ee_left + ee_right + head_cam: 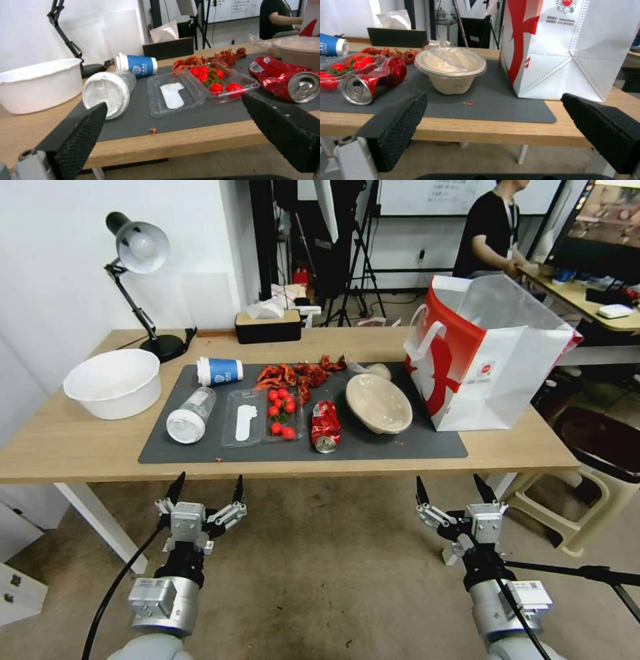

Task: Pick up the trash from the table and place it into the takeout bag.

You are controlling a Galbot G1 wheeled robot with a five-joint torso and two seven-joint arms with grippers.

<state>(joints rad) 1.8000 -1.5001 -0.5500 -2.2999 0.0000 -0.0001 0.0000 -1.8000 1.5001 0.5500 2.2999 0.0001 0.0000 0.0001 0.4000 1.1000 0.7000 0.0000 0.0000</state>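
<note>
While both the left hand (205, 488) and right hand (452, 489) hang spread and empty above the surface (80, 443), start with the paper bowl (379, 403): the takeout bag (490, 357) stands just beside it at 3 o'clock

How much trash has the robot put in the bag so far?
None that shows. The bowl, can, bottle and cup all lie on the table beside the takeout bag. The left gripper and right gripper hang open and empty.
</note>
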